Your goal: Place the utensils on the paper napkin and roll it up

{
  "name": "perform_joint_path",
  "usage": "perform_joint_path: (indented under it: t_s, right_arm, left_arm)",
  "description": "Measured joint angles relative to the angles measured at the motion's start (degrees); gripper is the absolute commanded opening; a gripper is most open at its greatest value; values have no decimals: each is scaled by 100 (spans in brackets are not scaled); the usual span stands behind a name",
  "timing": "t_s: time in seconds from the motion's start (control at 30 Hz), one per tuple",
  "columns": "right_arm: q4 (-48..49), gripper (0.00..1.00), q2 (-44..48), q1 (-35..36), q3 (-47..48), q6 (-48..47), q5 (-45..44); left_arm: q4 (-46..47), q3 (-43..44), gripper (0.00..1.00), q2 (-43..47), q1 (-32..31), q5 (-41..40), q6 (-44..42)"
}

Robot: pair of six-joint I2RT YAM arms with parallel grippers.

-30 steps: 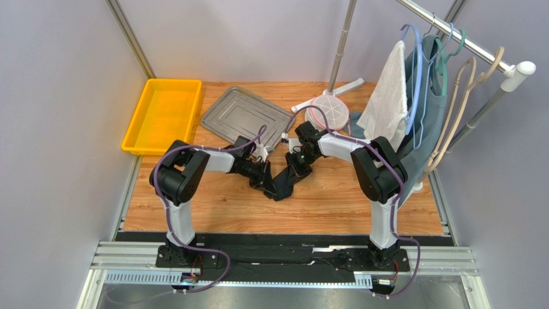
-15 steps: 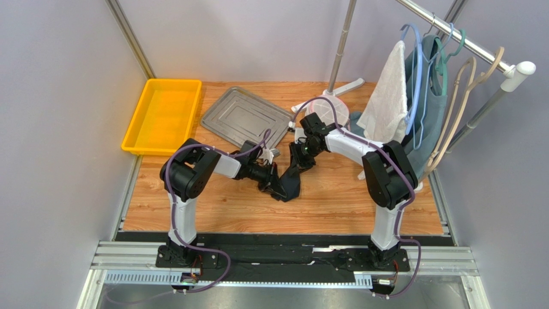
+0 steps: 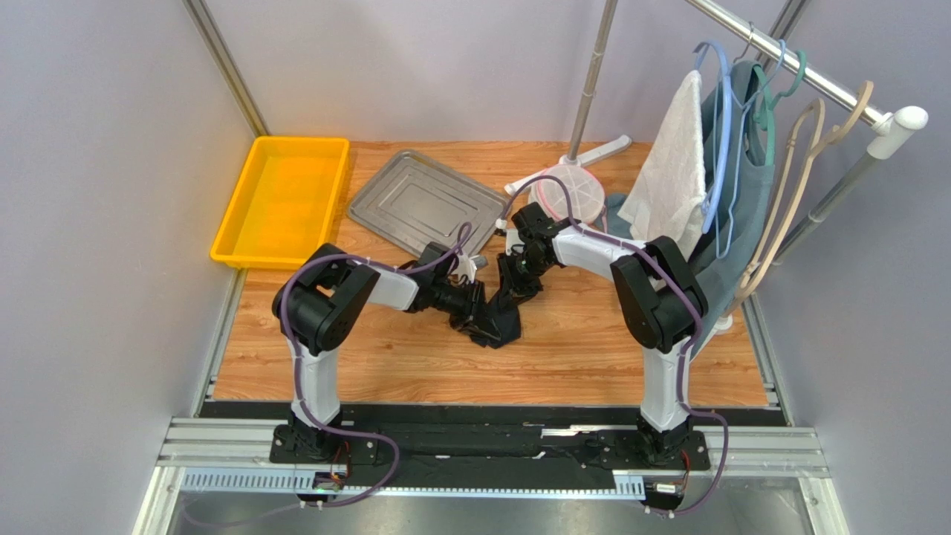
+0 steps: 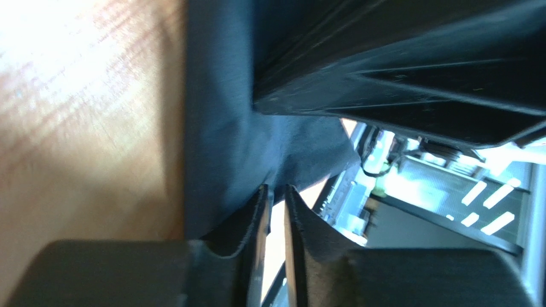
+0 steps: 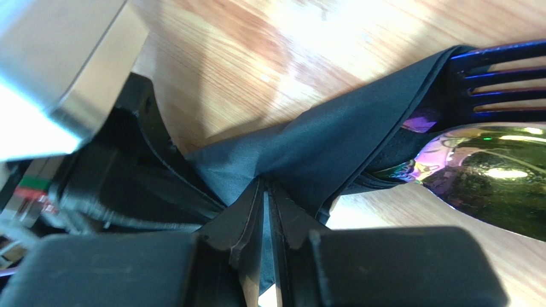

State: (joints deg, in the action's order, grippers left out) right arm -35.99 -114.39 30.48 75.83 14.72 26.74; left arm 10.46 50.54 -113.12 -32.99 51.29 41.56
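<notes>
**Fig. Rolling stage, both arms engaged.** The paper napkin (image 3: 500,320), gathered into a dark narrow bundle, lies near the middle of the bench (image 3: 580,357). It sits slightly nearer the near edge than the far one, slanting between the two grippers.

In the right wrist view it wraps the utensils. The tines of the purple fork (image 5: 493,77) and the gold bowl of the spoon (image 5: 493,176) protrude side by side from one end, and both handles are covered.

The right gripper (image 5: 268,201) has its jaws drawn almost together on a raised fold of the napkin. The left gripper (image 4: 275,198) shows a narrow slit between its jaws, with the napkin's edge meeting the fingertips (whether it pinches the sheet or merely touches it cannot be told).

Judged step: utensils placed, roll partly formed and loose. The next move likely calls for turning the bundle over while keeping the fold taut, so the cutlery does not slide out of the open end.

Further out, a grey tray (image 3: 424,203) and a yellow bin (image 3: 281,198) stand toward the far-left corner of the bench.

Obscured: in the overhead view the grippers cover much of the napkin, so any loose flap cannot be made out. The left wrist view is blurred and largely blocked by the other gripper's dark body.
</notes>
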Motion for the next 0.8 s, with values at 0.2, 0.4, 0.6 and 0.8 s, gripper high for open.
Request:
perform_joint_path:
  t_s: [0.2,0.4,0.6,0.8]
  right_arm:
    - [173,11,-61,160,28,-387,105]
    - [389,9,-61,398,-4,-968,214]
    - [507,8,-59,623,2,-1596,254]
    - [435,8,-59,658,61,-1987,260]
  left_arm:
    - [-566,-138,38,837,98,-396,-387]
    - [-1082,-256,37,1827,643,-382,-863]
    - [-1163,-546,32,1696,743,-240,-1047]
    - [-789,-533,12,713,647,7,-1078]
